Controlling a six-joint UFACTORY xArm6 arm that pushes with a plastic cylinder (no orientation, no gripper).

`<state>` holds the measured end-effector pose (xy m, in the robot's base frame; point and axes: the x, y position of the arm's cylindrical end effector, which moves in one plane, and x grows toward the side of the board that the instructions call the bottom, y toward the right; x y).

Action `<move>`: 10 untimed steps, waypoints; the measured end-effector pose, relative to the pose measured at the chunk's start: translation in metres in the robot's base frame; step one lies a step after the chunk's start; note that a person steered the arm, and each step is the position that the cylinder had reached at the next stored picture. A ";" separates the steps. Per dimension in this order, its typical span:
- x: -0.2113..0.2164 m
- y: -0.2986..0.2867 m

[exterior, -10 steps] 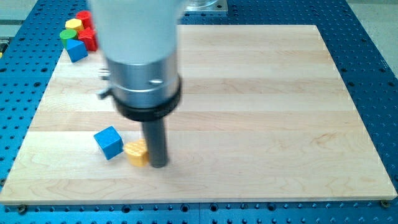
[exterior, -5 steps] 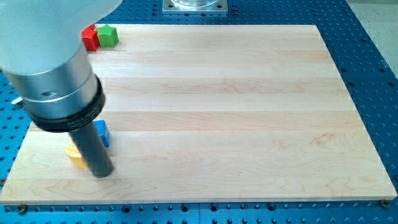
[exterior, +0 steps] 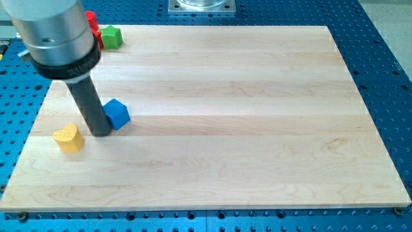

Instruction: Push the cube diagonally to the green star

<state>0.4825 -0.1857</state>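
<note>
A blue cube (exterior: pixel 117 113) lies on the wooden board (exterior: pixel 257 116) at the view's left. My tip (exterior: pixel 101 133) rests on the board touching the cube's lower left side. A green star (exterior: pixel 111 37) sits at the board's top left corner, well above the cube. A yellow heart-shaped block (exterior: pixel 68 138) lies just left of my tip, apart from it.
A red block (exterior: pixel 94 27) sits next to the green star on its left, partly hidden by the arm's body (exterior: pixel 55 35). The board's left edge is close to the yellow heart. A blue perforated table surrounds the board.
My tip has moved up the view and slightly left of its last spot. The blue cube has been pushed up and to the right. The yellow heart now lies uncovered left of the tip.
</note>
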 end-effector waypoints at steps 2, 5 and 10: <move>-0.040 -0.007; -0.005 -0.006; -0.103 0.026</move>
<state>0.3796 -0.1600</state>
